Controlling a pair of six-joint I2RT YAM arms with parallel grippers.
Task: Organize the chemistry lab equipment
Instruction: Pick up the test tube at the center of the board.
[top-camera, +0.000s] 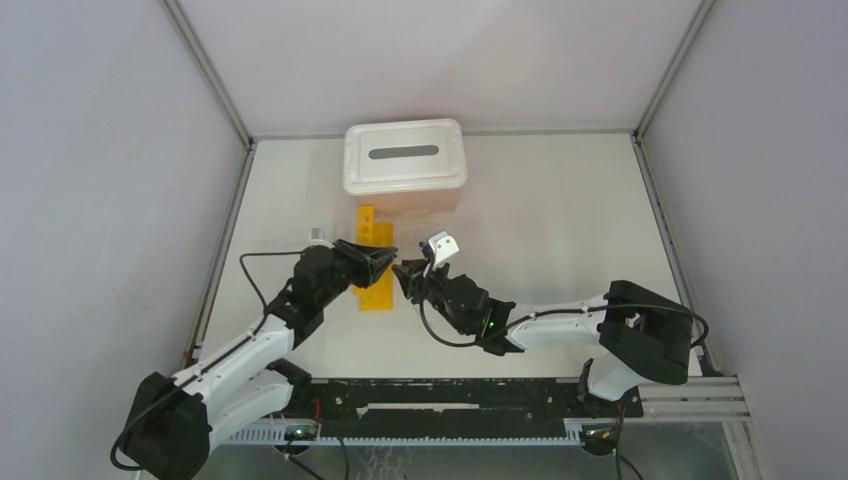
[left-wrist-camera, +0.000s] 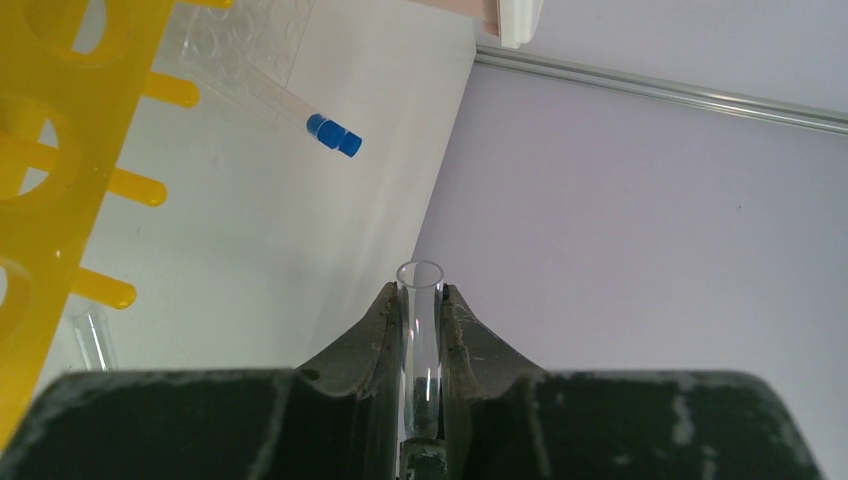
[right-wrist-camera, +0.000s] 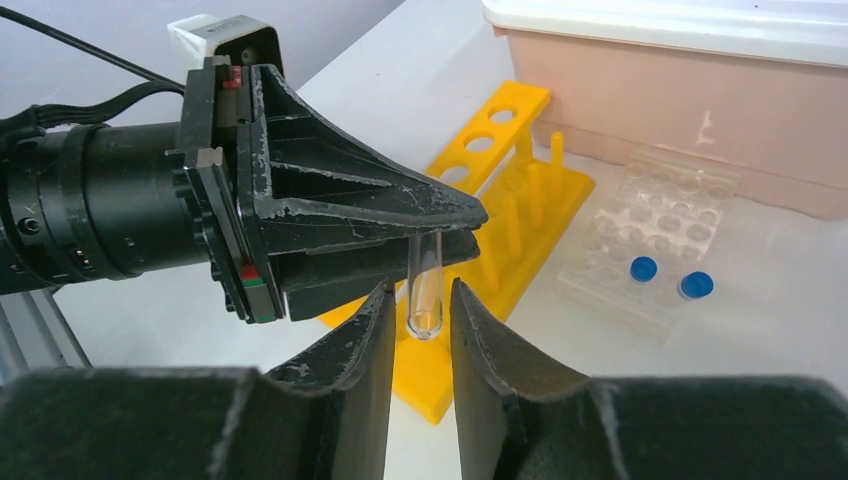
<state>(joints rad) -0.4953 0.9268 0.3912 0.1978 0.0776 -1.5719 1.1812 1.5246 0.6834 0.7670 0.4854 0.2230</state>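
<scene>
The biggest thing is the white table, and both claws hang over the middle of it, tip to tip. Past the two claws, on the far side, sits the pink bin with its white lid with a slot in it. Next in size is the long yellow rack with round holes and pegs. It lies flat on the table right under the left claw and sticks out past it toward the bin. Just beside the yellow rack, on the side away from the left claw and near the bin, is the clear plastic rack with its grid of little cups. The left claw is squeezed tight on a bare glass tube. It holds the tube near the open top, and the round bottom hangs down below its fingers. The right claw is only a little open. Its two fingers stand one on each side of the tube's round bottom, very close, with a thin gap showing on each side. Two small blue-capped tubes stand in the clear rack, caps up, well off from both claws. One more small glass tube shows beside the yellow rack's pegs, off to the side of the left claw.
</scene>
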